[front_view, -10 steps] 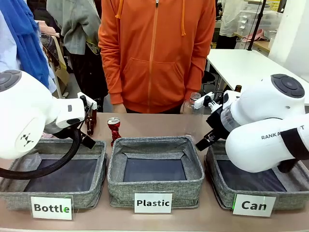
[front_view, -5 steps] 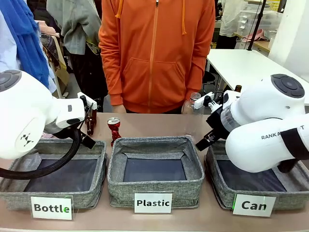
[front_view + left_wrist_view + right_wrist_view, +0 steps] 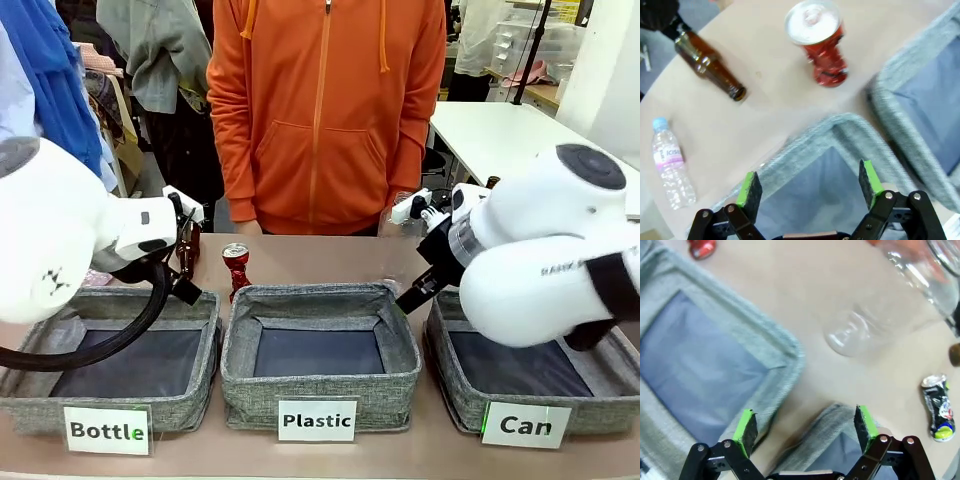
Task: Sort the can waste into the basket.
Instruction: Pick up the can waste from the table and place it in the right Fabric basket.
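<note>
Red can (image 3: 819,45) to fetch from tabletop (image 3: 320,255) behind Plastic bin (image 3: 320,385), dark can (image 3: 938,407) from near basket (image 3: 450,390). Left tool (image 3: 807,182), right tool (image 3: 806,425) spread, empty. Could topple it by closing off-centre on dented side.

Crushed red can (image 3: 236,268) upright (basket (image 3: 458,398) rightmost)

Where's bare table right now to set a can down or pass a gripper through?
Free: the table strip behind the Plastic bin, between the red can and the clear bottle; that bin's floor too. Crowded: far left, brown bottle beside the red can; right, the right arm hangs over the Can bin.
</note>
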`<state>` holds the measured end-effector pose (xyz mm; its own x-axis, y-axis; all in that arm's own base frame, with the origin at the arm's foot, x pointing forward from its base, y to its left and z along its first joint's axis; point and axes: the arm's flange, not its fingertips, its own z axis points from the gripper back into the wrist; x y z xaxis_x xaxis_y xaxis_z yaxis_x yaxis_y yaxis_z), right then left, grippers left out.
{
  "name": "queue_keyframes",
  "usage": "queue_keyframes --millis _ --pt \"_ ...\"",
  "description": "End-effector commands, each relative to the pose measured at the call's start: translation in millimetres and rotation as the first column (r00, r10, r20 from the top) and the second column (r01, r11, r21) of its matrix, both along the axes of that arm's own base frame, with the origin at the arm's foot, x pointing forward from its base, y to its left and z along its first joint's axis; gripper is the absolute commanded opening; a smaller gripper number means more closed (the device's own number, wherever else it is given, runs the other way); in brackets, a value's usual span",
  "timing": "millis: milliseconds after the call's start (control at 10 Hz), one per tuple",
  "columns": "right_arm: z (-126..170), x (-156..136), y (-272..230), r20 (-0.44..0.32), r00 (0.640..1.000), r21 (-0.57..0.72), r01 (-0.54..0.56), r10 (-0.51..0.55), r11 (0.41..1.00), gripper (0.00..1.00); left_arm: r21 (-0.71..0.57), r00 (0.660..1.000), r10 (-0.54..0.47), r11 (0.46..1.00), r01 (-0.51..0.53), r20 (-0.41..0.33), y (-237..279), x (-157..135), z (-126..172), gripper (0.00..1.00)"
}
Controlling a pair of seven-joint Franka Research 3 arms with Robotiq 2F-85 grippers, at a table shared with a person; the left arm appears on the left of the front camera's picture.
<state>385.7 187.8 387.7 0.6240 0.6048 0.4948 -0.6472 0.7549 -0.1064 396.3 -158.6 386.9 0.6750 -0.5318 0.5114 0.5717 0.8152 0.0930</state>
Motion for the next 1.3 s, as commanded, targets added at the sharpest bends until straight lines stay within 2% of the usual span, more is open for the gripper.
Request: queue_keyframes --millis 0,100,200,300,400,500,600,700,800,900,1000,1100,1200 --pt "64 -23 -36 -0.079 0.988 0.107 -0.121 0.130 0.987 1.00 -0.141 0.996 -0.064 0.988 0.055 -0.062 30 -41 57 1.00" --pt "87 -42 -49 -0.128 0.980 0.147 -0.132 0.151 0.980 1.00 -0.192 0.984 -0.057 0.981 0.024 -0.166 42 -59 78 1.00" --pt "101 -59 -67 -0.141 0.980 0.203 -0.114 0.144 0.972 1.00 -0.261 0.972 -0.136 0.962 0.082 -0.193 52 -81 86 1.00" --pt "111 -77 -89 -0.179 0.960 0.330 -0.146 0.214 0.933 1.00 -0.356 0.952 -0.252 0.917 0.179 -0.172 74 -107 93 1.00" --pt "116 -85 -118 -0.207 0.940 0.472 -0.148 0.272 0.869 1.00 -0.475 0.921 -0.369 0.837 0.270 -0.128 96 -129 94 1.00" --pt "116 -86 -147 -0.206 0.944 0.600 -0.087 0.259 0.795 1.00 -0.581 0.920 -0.385 0.765 0.277 -0.068 125 -137 93 1.00" --pt "110 -84 -179 -0.230 0.936 0.707 -0.026 0.265 0.706 1.00 -0.671 0.937 -0.348 0.703 0.235 -0.037 151 -143 85 1.00" --pt "99 -78 -211 -0.221 0.939 0.773 0.005 0.262 0.634 1.00 -0.767 0.945 -0.326 0.608 0.207 -0.003 173 -140 69 1.00" --pt "84 -67 -245 -0.231 0.941 0.842 0.065 0.249 0.535 1.00 -0.826 0.950 -0.312 0.542 0.154 -0.028 190 -124 51 1.00" --pt "71 -62 -271 -0.244 0.942 0.878 0.114 0.229 0.465 1.00 -0.863 0.956 -0.288 0.496 0.092 -0.063 211 -108 37 1.00" --pt "56 -60 -294 -0.240 0.948 0.897 0.134 0.208 0.420 1.00 -0.921 0.963 -0.261 0.388 0.040 -0.068 231 -94 20 1.00" --pt "39 -57 -316 -0.258 0.948 0.918 0.181 0.185 0.353 1.00 -0.952 0.976 -0.204 0.307 -0.011 -0.078 251 -85 2 1.00" --pt "22 -57 -338 -0.287 0.948 0.923 0.234 0.138 0.306 1.00 -0.975 0.981 -0.153 0.206 -0.086 -0.118 269 -76 -21 1.00"
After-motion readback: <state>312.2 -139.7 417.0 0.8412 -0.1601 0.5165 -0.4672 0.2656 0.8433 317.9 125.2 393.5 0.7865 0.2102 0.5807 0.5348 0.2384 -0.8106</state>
